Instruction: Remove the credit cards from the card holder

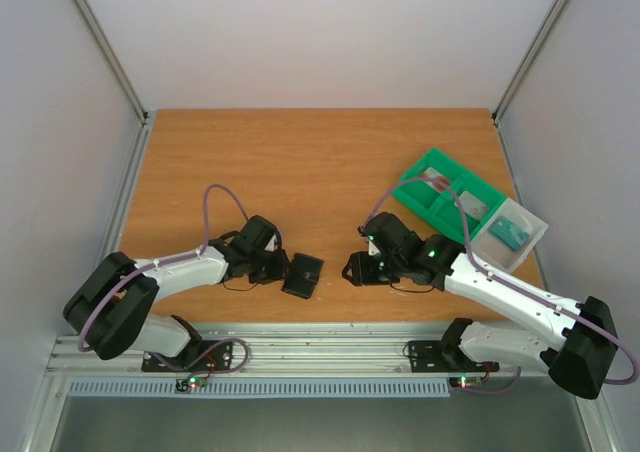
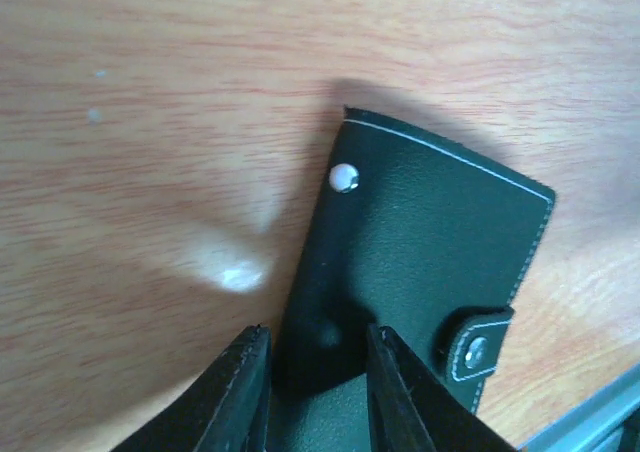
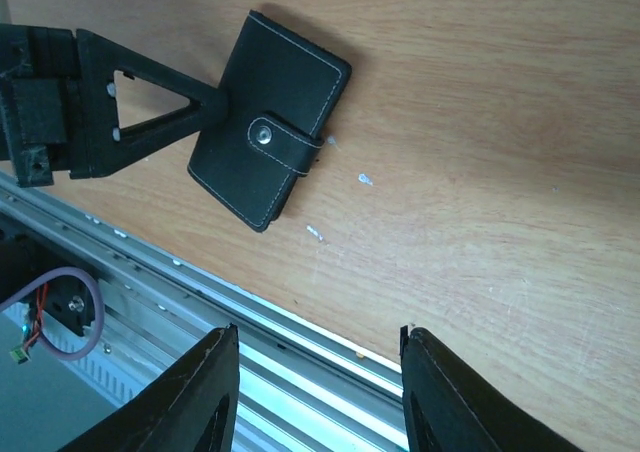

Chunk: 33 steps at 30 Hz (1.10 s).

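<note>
The card holder (image 1: 302, 275) is a small black wallet lying flat near the table's front edge, folded shut with its snap tab (image 3: 283, 144) fastened. The credit cards are hidden. My left gripper (image 2: 315, 334) is down at the holder's left side, its jaws a little apart. One finger is beside the folded edge and the other over the black cover (image 2: 430, 232). I cannot tell whether they touch it. My right gripper (image 3: 318, 334) hangs open and empty to the holder's right, over the table top.
A green compartment tray (image 1: 440, 187) with small items stands at the back right. Next to it is a clear box (image 1: 508, 234) holding a teal item. The aluminium rail (image 1: 330, 350) runs along the near edge, just behind both arm bases.
</note>
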Tool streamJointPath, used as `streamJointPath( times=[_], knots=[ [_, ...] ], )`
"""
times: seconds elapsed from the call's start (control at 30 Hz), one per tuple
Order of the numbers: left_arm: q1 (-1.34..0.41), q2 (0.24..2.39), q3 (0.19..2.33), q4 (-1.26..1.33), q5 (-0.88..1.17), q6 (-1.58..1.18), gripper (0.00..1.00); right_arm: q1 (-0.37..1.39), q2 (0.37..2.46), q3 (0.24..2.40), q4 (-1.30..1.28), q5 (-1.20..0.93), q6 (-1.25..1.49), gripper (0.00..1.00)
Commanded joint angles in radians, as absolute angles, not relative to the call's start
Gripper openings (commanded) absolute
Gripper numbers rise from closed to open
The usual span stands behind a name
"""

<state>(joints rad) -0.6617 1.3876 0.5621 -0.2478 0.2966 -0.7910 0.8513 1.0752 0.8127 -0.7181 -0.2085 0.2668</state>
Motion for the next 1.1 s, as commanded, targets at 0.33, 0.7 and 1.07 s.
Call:
streamJointPath(
  times=[0.33,0.7,1.07],
  knots=[
    [-0.714,1.332,0.477,0.061,0.435,-0.960,0.20,0.939,1.259,0.929,-0.703,-0.171,0.292,0.43],
    [-0.653,1.151,0.449,-0.141,0.341,-0.940,0.39,0.966,1.488,1.037,-0.674,-0.138,0.341,0.39],
    [-0.541,1.020,0.419,-0.264,0.292,-0.863,0.40,0.994,1.674,1.151,-0.759,-0.045,0.428,0.37]
  ],
)
